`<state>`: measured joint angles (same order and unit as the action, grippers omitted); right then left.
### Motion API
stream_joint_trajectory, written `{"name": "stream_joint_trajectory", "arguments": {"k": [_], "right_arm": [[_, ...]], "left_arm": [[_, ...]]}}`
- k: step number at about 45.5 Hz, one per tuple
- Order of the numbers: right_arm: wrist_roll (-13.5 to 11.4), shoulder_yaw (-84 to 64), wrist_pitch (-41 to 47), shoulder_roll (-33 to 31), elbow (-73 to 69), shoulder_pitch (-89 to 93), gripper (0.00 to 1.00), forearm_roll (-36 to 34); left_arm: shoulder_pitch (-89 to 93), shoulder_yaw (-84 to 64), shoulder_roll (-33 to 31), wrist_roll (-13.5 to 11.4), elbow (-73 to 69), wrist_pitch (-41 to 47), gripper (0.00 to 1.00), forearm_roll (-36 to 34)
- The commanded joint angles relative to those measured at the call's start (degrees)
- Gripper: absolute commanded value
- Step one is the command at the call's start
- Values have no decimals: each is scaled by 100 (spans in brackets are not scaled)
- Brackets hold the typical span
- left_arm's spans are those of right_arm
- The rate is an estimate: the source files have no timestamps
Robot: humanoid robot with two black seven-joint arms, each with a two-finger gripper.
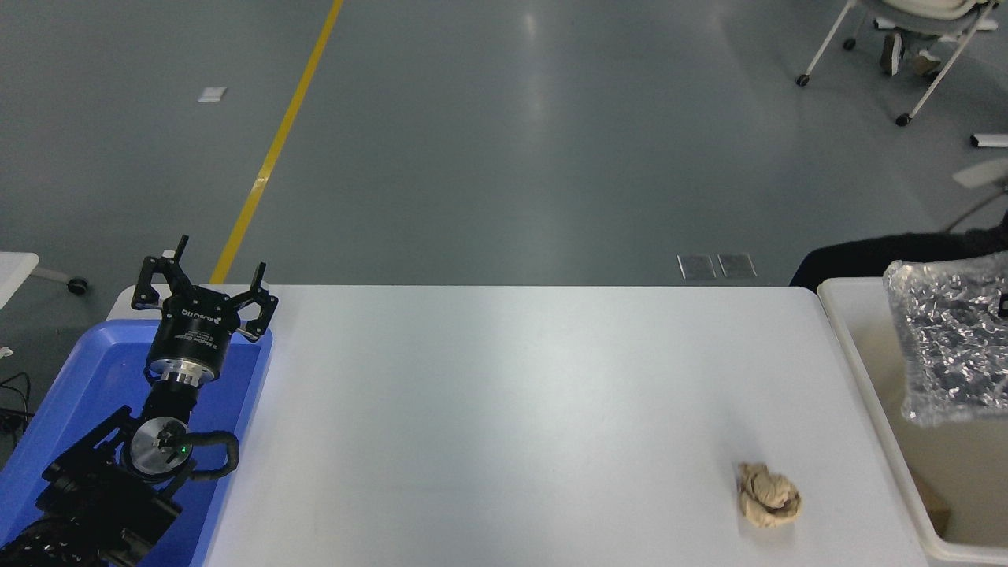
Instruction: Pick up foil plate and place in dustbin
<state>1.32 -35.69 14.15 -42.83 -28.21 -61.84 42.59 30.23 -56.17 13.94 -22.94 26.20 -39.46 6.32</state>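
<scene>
foil, crinkled + shiny: the foil plate sits at the far right edge of view, over the open mouth of the dustbin, inside the line of the bin's left rim. its lower edge looks to hang above the bin floor, not resting on it, so it reads as held up from the right. the right end effector is mostly out of frame; only a tiny dark bit shows at the plate's right edge, so can't tell if it's clenched on the rim or let go.

judgement: plate is placed there bc a drop from that spot lands inside the walls w/o clipping the rim. task looks nearly done; the release is what's left, if not already made.

left end effector is parked at the near-left over the blue tray, fingers spread apart, nothing in them. it's kept out of the way since the right arm works alone.

white bench carries a crumpled brown paper ball near its right end, well apart from the plate and not part of this job.
</scene>
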Motion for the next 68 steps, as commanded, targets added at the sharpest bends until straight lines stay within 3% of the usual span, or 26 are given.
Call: {"name": "stream_joint_trajectory", "arguments": {"k": [1,23,24,25,26,38,42,47,54,59,68], "right_arm": [[17,669,-510,882,1704,1595,0,-119],[-18,229,-791,1163,1828,1701,0,-119],[-18,229,-791,1172,1820,1701,11,-128],[-18,229,-783,1181,1819,1701,49,-137],[-18,238,-783,1181,1811,1701,99,-146],[-9,388,-677,1084,1329,1175,100,-102],[-18,317,-502,681,494,534,100,-40],[-27,-60,217,136,-595,-599,100,241],[9,-1087,1624,-269,-2458,-2751,100,119],[0,-2001,2450,-199,-3426,-4308,100,-706],[0,-3286,3085,863,-4850,-6172,100,-2649]], "left_arm": [[0,1,3,0,0,0,100,1],[9,1,3,0,0,0,100,1],[9,1,-5,0,0,0,100,1],[9,1,3,0,0,0,100,1],[9,1,3,0,0,0,100,1],[9,10,3,0,8,0,100,1],[18,19,3,9,8,-9,100,1],[18,19,-5,9,8,-27,100,1],[18,19,-5,18,8,-27,100,1],[18,19,3,18,8,-35,100,1],[18,19,3,18,0,-35,100,1]]}}
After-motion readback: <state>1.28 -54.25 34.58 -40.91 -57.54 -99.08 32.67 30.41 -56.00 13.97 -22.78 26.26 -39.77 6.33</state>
